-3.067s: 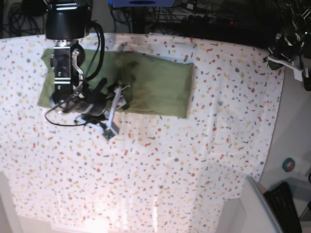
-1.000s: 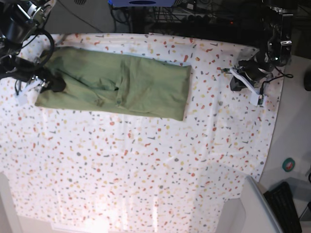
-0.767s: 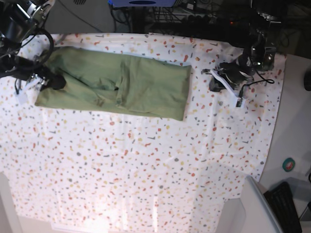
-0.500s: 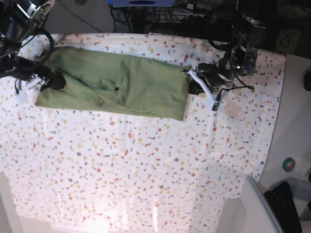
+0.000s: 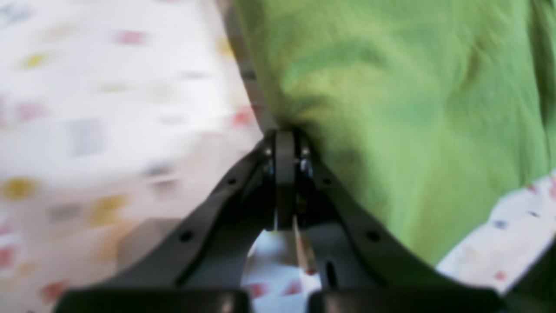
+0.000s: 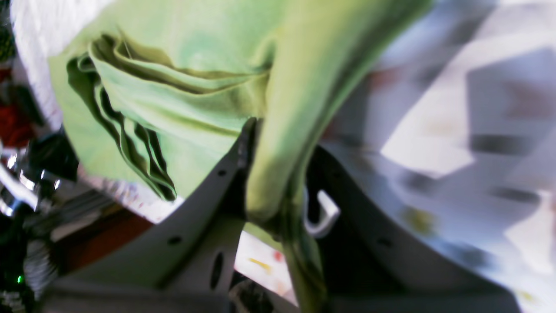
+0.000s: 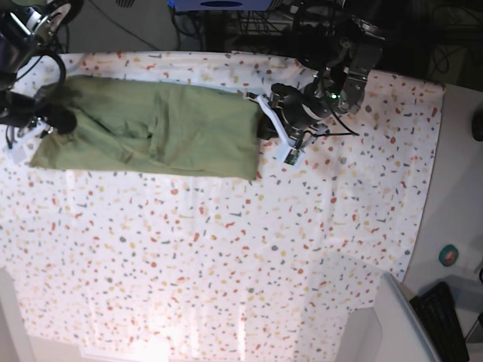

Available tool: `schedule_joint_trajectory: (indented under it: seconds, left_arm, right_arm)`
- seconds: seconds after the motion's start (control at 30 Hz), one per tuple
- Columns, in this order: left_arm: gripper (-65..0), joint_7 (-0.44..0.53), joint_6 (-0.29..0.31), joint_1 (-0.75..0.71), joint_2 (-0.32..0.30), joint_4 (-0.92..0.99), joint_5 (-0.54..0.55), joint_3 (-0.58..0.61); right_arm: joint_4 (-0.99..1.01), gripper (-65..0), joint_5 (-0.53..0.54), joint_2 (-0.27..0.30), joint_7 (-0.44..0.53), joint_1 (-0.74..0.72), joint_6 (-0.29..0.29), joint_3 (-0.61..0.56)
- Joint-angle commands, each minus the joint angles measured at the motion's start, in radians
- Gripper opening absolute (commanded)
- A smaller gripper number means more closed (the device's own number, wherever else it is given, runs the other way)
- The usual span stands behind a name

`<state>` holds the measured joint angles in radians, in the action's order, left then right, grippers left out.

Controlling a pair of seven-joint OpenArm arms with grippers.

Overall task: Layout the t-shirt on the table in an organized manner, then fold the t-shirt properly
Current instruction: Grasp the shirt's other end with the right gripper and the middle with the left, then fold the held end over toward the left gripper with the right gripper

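Watching the left pincer (image 7: 266, 125) arrive at the t-shirt (image 7: 151, 128) edge, jaws shut, whether on cloth I cannot tell; my right pincer (image 7: 60, 121) now clamps the far end. The t-shirt has slid along the tabletop (image 7: 226, 256), ready for stretching flat.

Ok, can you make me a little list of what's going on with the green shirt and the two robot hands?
shirt: green t-shirt, folded into a long strip, lying flat on the table
table cover: white cloth with coloured specks
left gripper: shut, at the shirt's edge; whether it pinches cloth is unclear
right gripper: shut on the t-shirt, with cloth bunched between its fingers
shirt ends: one gripper at each end
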<state>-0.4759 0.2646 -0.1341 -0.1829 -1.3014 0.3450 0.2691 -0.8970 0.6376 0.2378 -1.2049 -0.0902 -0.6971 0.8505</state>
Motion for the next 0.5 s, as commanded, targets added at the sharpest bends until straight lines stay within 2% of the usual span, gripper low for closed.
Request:
schedule_joint_trajectory:
  seconds: [0.0,0.1,0.2,0.3,0.4,0.47]
  left_arm:
    - [-65.0,-0.036,0.006,0.000,0.000,-0.004,-0.005,0.017]
    - [-65.0,-0.034,0.006,0.006,0.030,-0.004,-0.005,0.040]
    - [-65.0,-0.037,0.006,0.026,0.056,0.003,-0.005,0.046]
    - [-65.0,-0.039,0.006,0.043,0.089,0.004,-0.005,0.046]
    - [-65.0,-0.039,0.006,0.055,0.102,0.004,-0.013,0.046]
    - [-65.0,-0.039,0.006,0.061,0.102,0.004,-0.007,0.046]
  right_arm:
    - [-0.018,-65.0,0.015,0.019,0.003,-0.013,0.014,0.000]
    - [-0.050,-65.0,0.015,0.038,0.006,-0.010,0.113,0.000]
    - [-0.167,-65.0,0.014,0.030,0.013,0.004,0.123,-0.038]
    - [-0.294,-65.0,0.014,0.033,0.061,0.046,0.135,-0.165]
    - [-0.425,-65.0,0.015,0.027,0.086,0.096,0.253,-0.247]
    - [-0.521,-65.0,0.017,0.002,0.096,0.132,0.322,-0.285]
